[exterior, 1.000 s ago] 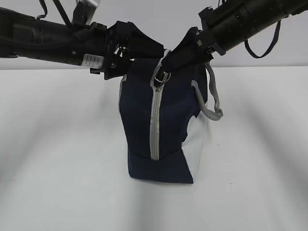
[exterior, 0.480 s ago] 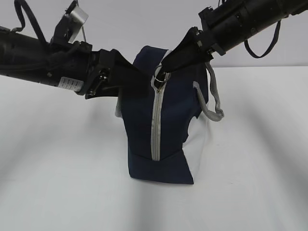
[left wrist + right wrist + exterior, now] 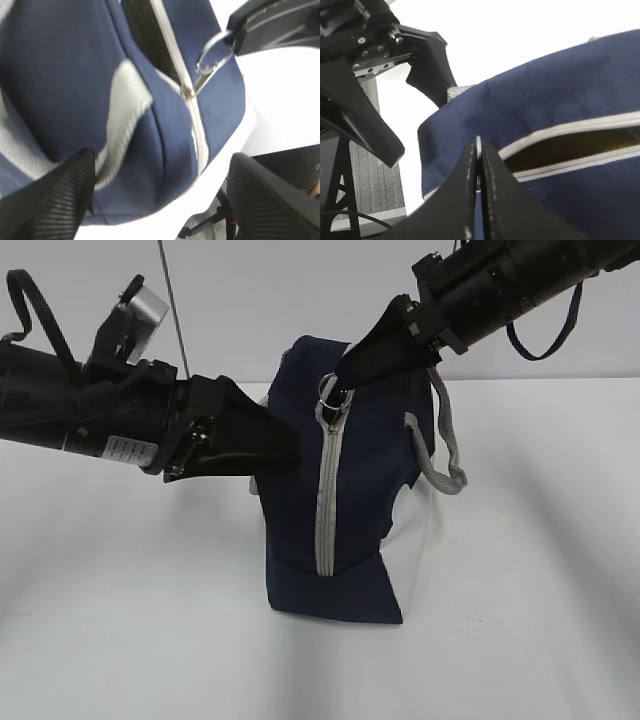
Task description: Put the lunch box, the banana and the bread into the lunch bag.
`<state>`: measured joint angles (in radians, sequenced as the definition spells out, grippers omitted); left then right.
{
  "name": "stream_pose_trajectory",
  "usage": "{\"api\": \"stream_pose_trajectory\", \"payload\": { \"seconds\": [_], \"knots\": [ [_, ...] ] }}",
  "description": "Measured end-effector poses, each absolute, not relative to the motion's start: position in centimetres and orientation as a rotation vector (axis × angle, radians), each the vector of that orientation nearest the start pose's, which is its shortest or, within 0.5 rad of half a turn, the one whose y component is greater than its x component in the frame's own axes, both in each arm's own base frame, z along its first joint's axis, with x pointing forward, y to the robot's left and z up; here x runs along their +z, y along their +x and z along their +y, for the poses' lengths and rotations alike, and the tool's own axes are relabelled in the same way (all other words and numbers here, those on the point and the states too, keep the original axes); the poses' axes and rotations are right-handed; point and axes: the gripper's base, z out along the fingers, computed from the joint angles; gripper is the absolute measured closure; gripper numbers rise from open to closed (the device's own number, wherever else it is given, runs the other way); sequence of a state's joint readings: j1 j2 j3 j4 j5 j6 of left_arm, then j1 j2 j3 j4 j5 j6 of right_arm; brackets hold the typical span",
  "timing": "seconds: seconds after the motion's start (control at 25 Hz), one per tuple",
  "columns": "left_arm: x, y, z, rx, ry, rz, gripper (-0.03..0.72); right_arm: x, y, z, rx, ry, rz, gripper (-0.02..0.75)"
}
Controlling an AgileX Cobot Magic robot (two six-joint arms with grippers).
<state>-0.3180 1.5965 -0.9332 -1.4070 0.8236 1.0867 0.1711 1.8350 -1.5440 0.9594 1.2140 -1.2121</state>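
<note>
The navy lunch bag [image 3: 335, 490] stands upright near the middle of the white worktop [image 3: 520, 640], its end panel facing the exterior camera, with the grey zipper [image 3: 324, 495] running down that face and a grey webbing handle [image 3: 445, 445] hanging on its right side. The metal ring pull [image 3: 330, 392] sits at the top of the end panel. In the right wrist view the zipper along the top is parted, showing a dark gap into the bag; what lies inside cannot be made out.

The right gripper [image 3: 478, 170] has its fingers pressed together on the ring pull, the ring caught edge-on between them. The left gripper [image 3: 160, 195] is spread wide, its two ribbed fingers [image 3: 55, 192] apart either side of the bag's end, just beside the fabric and the other handle [image 3: 122, 117]; whether they touch it I cannot tell.

No lunch box, banana or bread shows in any view. Judging from this, the bag is part-opened or part-closed, and whether the three items are already inside cannot be confirmed.
</note>
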Motion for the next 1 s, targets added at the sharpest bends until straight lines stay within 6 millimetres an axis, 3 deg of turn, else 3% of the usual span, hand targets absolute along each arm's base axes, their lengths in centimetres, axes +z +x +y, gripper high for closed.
{"api": "stream_pose_trajectory", "payload": {
  "seconds": [0.24, 0.4, 0.56, 0.88, 1.0],
  "knots": [
    [23.6, 27.6, -16.1, -1.233, 0.497, 2.301, 0.150, 30.2, 36.5, 13.4, 0.941, -1.251, 2.044, 0.754],
    [22.8, 27.9, -16.5, -1.255, 0.457, 2.320, 0.202, 30.2, 36.5, 13.4, 0.941, -1.251, 2.044, 0.754],
    [22.3, 27.5, -17.6, -1.252, 0.496, 2.330, 0.316, 30.2, 36.5, 13.4, 0.943, -1.249, 2.043, 0.754],
    [22.1, 27.5, -17.9, -1.210, 0.532, 2.317, 0.662, 29.5, 36.9, 13.7, 0.991, -1.218, 2.048, 0.754],
    [22.1, 27.5, -17.9, -1.206, 0.531, 2.317, 0.683, 28.6, 37.4, 13.8, 1.008, -1.202, 2.065, 0.754]
  ]
}}
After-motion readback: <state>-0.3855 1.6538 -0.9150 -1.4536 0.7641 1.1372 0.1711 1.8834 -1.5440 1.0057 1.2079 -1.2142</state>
